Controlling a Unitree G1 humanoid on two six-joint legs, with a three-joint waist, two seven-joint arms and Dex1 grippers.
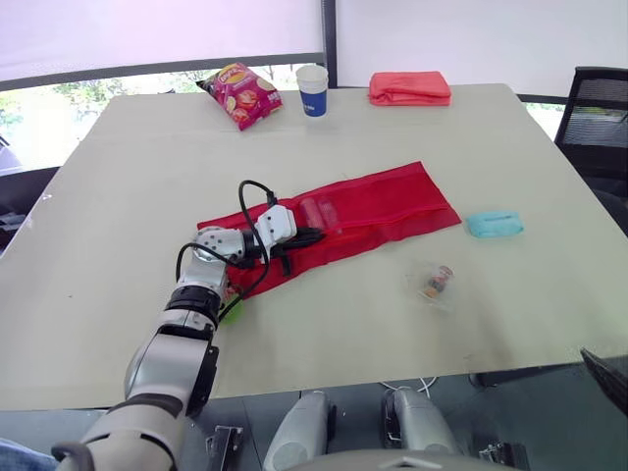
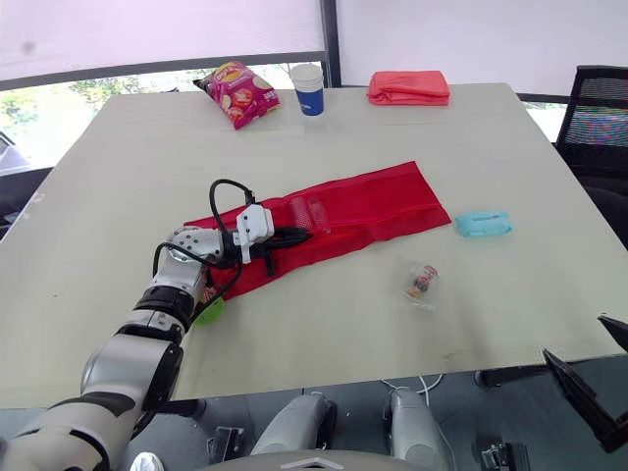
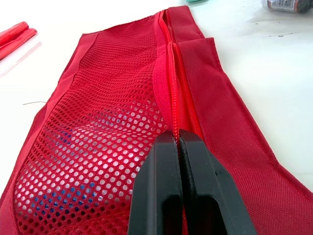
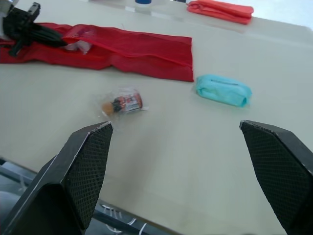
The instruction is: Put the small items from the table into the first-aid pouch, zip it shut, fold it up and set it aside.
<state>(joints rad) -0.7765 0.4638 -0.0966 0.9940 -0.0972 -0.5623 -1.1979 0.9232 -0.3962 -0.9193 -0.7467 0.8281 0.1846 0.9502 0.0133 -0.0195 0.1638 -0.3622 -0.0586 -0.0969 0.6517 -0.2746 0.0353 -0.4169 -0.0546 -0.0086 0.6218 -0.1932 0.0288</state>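
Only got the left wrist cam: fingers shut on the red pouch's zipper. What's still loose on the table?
Observer: Two things: a teal packet to the right of the pouch and a small wrapped bottle in front of its right part.
Operator: Right gripper?
Observer: The right gripper is open, off the table's near edge, pointing at those two.
Operator: Other clutter?
Observer: Along the far edge: a snack bag, a paper cup and a folded red cloth.
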